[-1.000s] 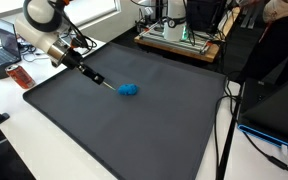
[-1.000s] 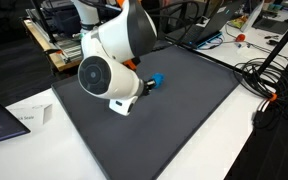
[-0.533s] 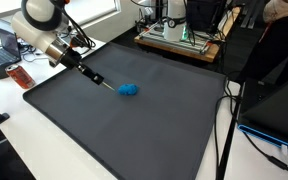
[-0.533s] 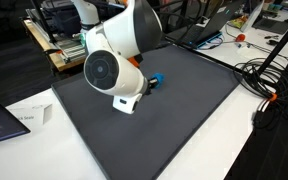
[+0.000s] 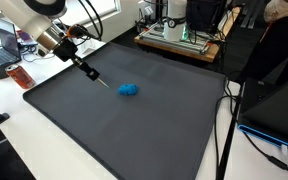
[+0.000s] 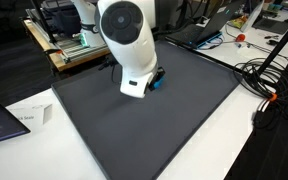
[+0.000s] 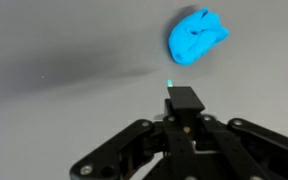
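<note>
Gripper (image 5: 95, 77) jaws are nearly closed, and a thin stick is pinched between them. It is hanging over the left part of the dark mat (image 5: 134, 130), slanting down toward the surface.

At the far left in an exterior view, a laptop (image 5: 2, 48) and a small red object (image 5: 21, 77) are sitting on the white table (image 5: 24, 140), just outside the mat's left edge and near the arm (image 5: 39, 20).

Further right, the crumpled blue cloth (image 5: 129, 90) is lying on the mat, near the fingertips and apart from them. The wrist view is showing the cloth (image 7: 196, 36) ahead and a little to the right of the nearly closed gripper (image 7: 184, 97).

Beyond the cloth, a broad stretch of mat is spreading toward its near and right edges, giving wide room. Cables (image 5: 224, 130) are trailing along the right edge, and a loaded rack (image 5: 179, 35) is standing against the far edge.

In an exterior view the arm (image 6: 124, 25) is covering the gripper, with the cloth (image 6: 159, 80) peeking out beside it.
</note>
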Available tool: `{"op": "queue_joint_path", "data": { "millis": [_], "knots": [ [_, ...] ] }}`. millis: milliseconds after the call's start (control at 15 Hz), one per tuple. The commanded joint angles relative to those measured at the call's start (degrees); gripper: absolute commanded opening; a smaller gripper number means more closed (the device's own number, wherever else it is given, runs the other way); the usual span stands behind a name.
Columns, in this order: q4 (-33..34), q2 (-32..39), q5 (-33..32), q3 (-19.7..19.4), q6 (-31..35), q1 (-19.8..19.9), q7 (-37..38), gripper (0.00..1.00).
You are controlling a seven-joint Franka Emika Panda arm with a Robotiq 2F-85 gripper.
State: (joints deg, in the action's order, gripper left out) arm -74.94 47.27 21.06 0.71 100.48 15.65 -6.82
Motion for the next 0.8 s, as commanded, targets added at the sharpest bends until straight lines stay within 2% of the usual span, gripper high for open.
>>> {"op": "queue_joint_path", "data": {
  "millis": [0, 200, 733],
  "knots": [
    [-9.86, -8.29, -4.36, -1.33, 3.52, -3.33, -1.07, 0.03],
    [-16.69, -13.46, -7.17, -1.38, 7.64, -5.97, -0.79, 0.04],
    [-34.55, -24.32, -11.25, -1.71, 28.47, -12.29, 4.53, 0.03]
  ]
}}
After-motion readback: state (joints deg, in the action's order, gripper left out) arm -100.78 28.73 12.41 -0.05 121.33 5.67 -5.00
